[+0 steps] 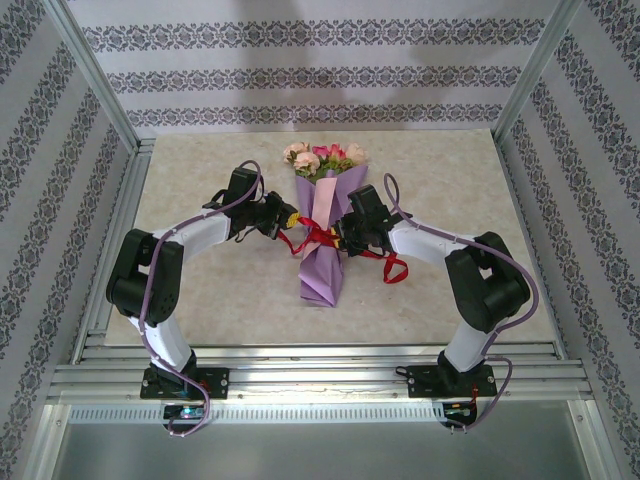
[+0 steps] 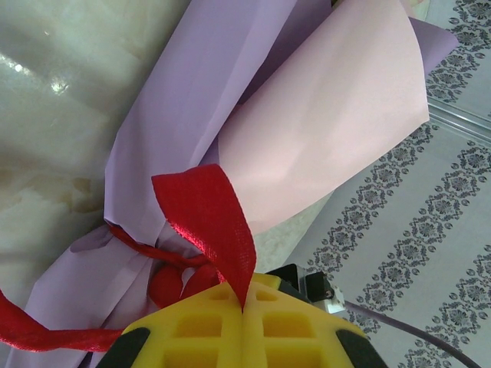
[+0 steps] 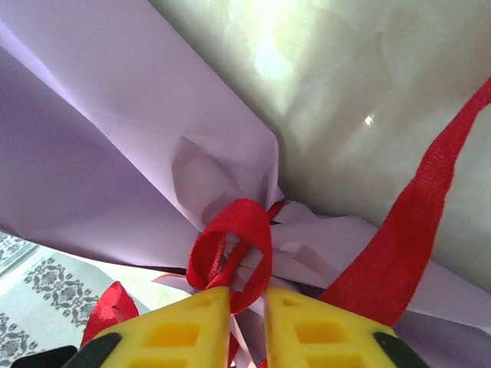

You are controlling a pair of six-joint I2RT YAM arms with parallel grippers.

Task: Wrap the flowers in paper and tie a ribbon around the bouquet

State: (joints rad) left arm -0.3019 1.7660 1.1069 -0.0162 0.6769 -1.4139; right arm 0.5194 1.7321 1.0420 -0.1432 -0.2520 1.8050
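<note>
Pinching ribbon (image 2: pixel 207 222), left gripper (image 2: pixel 244 307); loop sits inside right gripper (image 3: pixel 247 294).

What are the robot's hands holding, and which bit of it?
The left gripper pinches a flat tail of the ribbon. The right gripper has a ribbon loop between its jaws; a firm hold cannot be told.

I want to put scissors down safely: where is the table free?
Free: the far-left corner beyond the left arm, the far-right corner beyond the right arm, the near strip in front of the bouquet. Crowded: the middle, where left pincer and right pincer meet the ribbon.
</note>
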